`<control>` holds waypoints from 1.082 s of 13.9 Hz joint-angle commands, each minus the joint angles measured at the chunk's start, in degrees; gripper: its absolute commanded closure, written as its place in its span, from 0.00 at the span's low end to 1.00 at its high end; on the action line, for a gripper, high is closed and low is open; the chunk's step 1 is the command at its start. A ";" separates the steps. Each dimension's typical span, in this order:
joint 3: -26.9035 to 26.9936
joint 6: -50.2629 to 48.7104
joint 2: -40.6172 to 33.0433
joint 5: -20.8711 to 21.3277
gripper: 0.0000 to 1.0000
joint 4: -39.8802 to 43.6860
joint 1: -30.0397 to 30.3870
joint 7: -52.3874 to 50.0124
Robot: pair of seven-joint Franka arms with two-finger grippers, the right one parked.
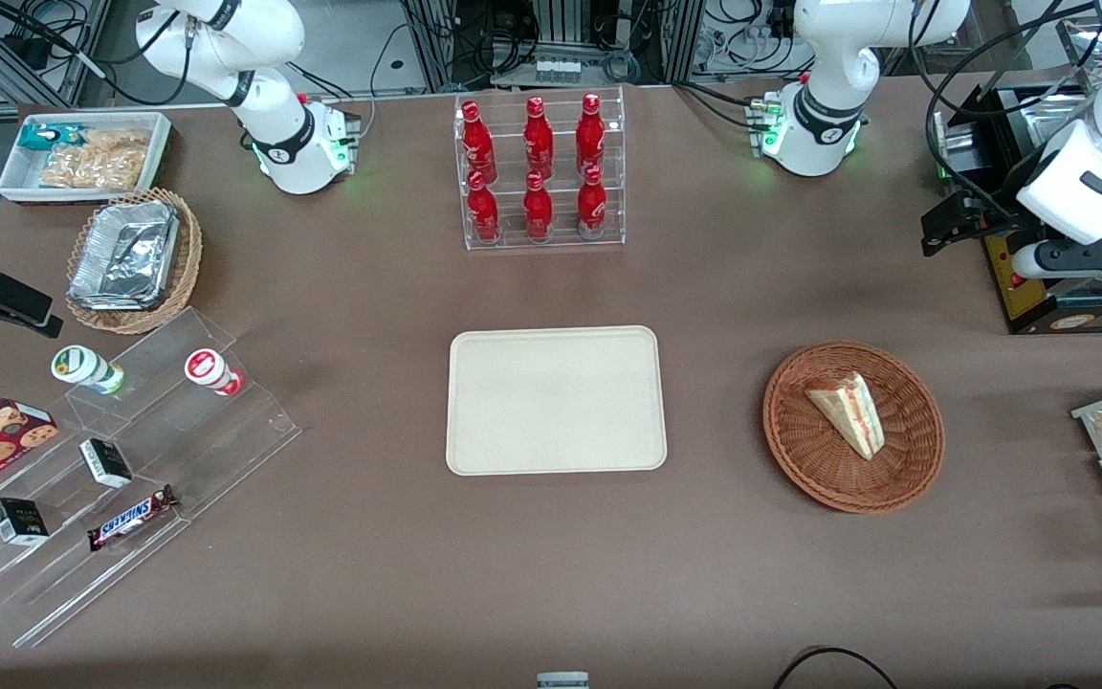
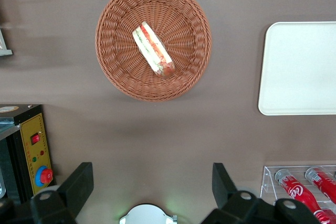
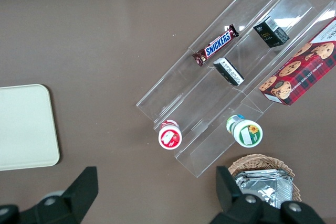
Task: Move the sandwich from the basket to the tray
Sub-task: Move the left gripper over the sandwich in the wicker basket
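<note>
Lying in basket (image 2: 113, 72), sandwich (image 2: 153, 49) well clear of gripper's (image 2: 152, 182) wide-spread fingers (image 2: 79, 182)

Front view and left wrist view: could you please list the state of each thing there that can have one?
sandwich: lying in the basket, not gripped.
basket: upright on the table, holding only the sandwich.
tray: flat on the table, nothing on it.
gripper: open, raised above the table, farther from the front camera than the basket.
bottle rack: upright, six red bottles standing in it.
foil container: sitting in a tan basket.
</note>
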 commanded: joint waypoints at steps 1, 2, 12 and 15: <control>0.22 -0.01 0.36 1.28 0.00 0.34 -0.89 0.90; -0.04 0.00 0.97 1.55 0.00 -0.01 -0.98 0.82; 0.40 25.62 10.38 1.99 0.00 -17.74 -0.37 0.73; 0.49 36.27 12.67 1.81 0.00 -23.11 -0.28 -0.50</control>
